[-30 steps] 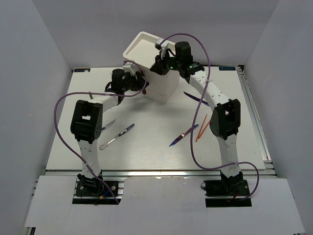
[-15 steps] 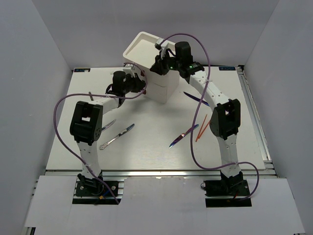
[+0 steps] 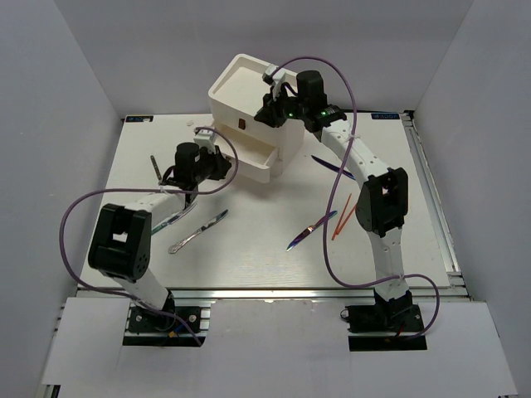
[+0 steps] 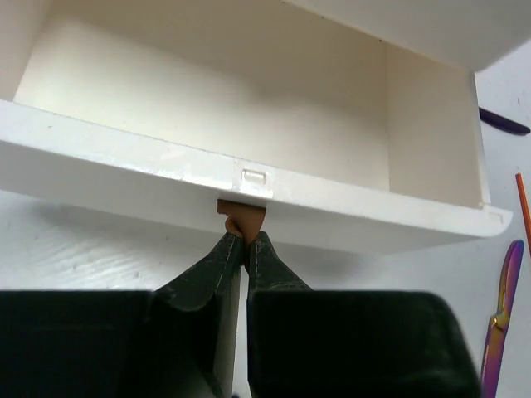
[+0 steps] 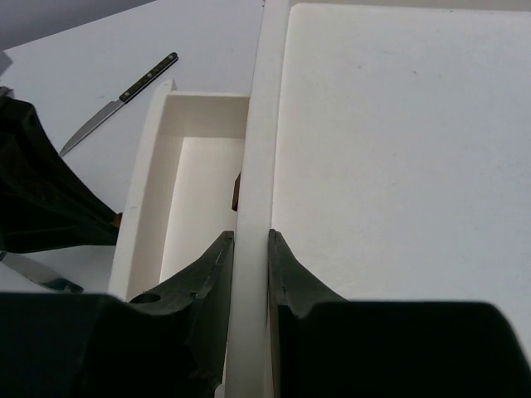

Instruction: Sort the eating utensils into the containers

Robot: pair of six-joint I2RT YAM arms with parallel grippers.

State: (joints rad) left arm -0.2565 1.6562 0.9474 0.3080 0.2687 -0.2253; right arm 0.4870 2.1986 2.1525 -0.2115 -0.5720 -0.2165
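At the drawer front point(image 4: 124, 162), left claw point(image 4: 243, 245) pinched on red pull point(image 4: 241, 217) — right claw point(image 5: 251, 249) clamped on top rim point(image 5: 255, 124).

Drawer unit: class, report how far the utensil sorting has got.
Done: one drawer stands pulled out, empty. In hand: the left gripper is shut on its red pull; the right gripper clamps the unit's top rim. Left: all visible utensils, like the purple utensil and the orange chopsticks, lie on the table.
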